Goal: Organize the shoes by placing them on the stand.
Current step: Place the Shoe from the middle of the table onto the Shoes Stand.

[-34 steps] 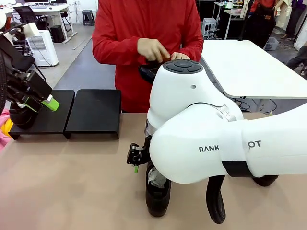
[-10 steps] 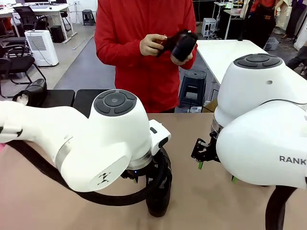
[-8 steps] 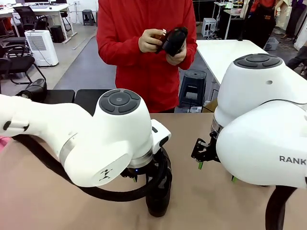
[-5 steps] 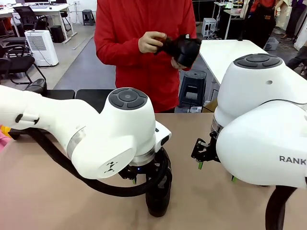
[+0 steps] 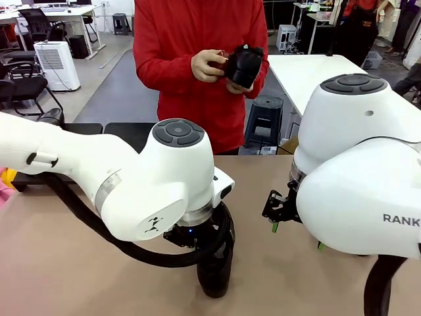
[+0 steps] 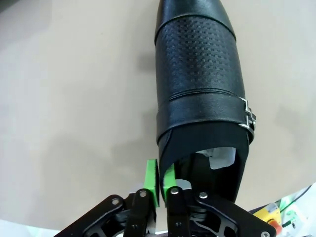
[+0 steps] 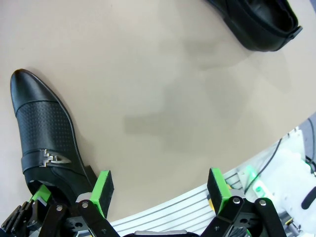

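Note:
A black glossy shoe (image 6: 200, 84) with a perforated top, a buckle strap and white paper (image 6: 220, 158) inside lies on the tan table. My left gripper (image 6: 161, 180) is shut on it, the green pads pinching the thin side wall at its opening. From the front, this shoe (image 5: 214, 280) pokes out under my left wrist. My right gripper (image 7: 159, 186) hangs open and holds nothing, with that shoe (image 7: 44, 133) off to one side and another shoe (image 7: 256, 22) lying farther away. A person in red holds a third shoe (image 5: 243, 66) in both hands. The black stand (image 5: 125, 129) sits at the far left with a shoe (image 5: 50, 117) on it.
My two bulky white arms take up most of the near table and hide much of its surface. The table's edge and a metal frame (image 7: 163, 217) lie just behind my right gripper. A second white table (image 5: 302, 72) stands behind on the right.
My left gripper has closed on the side wall of the shoe on the table. The person has kept turning the shoe in their hands. My right arm has moved sideways.

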Available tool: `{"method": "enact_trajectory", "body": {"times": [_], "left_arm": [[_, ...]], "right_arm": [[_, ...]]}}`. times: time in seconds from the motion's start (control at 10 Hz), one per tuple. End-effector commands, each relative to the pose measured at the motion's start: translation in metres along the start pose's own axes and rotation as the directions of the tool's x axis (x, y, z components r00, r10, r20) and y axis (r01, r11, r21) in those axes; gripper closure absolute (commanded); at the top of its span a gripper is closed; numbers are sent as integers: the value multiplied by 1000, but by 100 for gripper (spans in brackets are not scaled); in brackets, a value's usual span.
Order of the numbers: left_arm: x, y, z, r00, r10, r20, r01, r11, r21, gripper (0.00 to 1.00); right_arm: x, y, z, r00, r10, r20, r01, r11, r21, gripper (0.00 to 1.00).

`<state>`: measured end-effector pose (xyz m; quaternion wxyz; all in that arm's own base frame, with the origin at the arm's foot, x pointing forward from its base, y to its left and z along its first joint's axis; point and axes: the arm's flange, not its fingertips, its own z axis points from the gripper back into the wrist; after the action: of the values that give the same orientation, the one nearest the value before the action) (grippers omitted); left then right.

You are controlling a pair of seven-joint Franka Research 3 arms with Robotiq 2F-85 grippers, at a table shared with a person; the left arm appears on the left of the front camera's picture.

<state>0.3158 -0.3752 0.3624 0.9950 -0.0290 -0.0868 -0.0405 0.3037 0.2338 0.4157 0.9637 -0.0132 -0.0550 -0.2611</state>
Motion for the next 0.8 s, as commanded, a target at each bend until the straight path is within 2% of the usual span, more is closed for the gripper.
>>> {"method": "enact_trajectory", "body": {"times": [0.0, 0.1, 0.3, 0.5, 0.7], "left_arm": [[3, -5, -3, 1000, 15, 3, -15, 1000, 14, 100], [2, -6, 5, 1000, 8, -13, -8, 1000, -16, 100], [6, 15, 63, 1000, 11, 3, -11, 995, -100, 100], [20, 59, 116, 996, 37, 84, -22, 986, -163, 100], [57, 115, 143, 975, 62, 214, -30, 988, -149, 100]], "right_arm": [[2, 4, 3, 1000, 15, -9, -15, 1000, 9, 0], [2, 4, 3, 1000, 15, -9, -15, 1000, 9, 0], [2, 4, 3, 1000, 15, -9, -15, 1000, 9, 0], [2, 4, 3, 1000, 15, -9, -15, 1000, 9, 0], [2, 4, 3, 1000, 15, -9, -15, 1000, 9, 0]]}}
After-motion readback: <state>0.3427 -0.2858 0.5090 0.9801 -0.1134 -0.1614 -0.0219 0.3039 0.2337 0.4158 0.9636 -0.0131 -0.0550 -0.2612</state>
